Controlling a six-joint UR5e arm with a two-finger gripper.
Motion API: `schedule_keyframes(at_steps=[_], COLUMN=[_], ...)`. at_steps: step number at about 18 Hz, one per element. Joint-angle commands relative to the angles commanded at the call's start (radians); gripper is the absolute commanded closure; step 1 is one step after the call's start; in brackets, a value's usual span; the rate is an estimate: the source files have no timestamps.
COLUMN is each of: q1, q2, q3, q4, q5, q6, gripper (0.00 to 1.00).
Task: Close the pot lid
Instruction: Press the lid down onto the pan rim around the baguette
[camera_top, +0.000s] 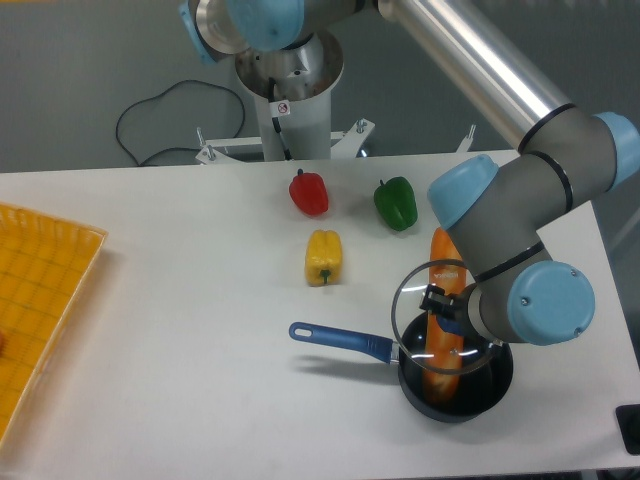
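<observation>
Lid (420, 320) tilted over pot (455, 385), not seated | tool (445, 305) closed on lid knob | carrot (445, 330) stands in pot | left: lower, release

We count three bell peppers on the white table (180, 300): one red pepper (309, 192), one green pepper (396, 203) and one yellow pepper (323, 257), all up-table of the one black pot (456, 380) with its blue handle. Over that pot we see one clear glass lid (445, 318) and one orange carrot-shaped piece (445, 335) reaching from the pot toward the green pepper. Far to the pot's left lies one yellow tray (40, 300), and we count one robot arm (520, 240).
</observation>
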Motion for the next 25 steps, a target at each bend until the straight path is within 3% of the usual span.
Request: schedule_keyframes(at_steps=[25], q1=[-0.002], q2=[-0.031], q3=[0.011], q4=[0.023], q5=[0.009], q6=[-0.023], gripper=[0.44])
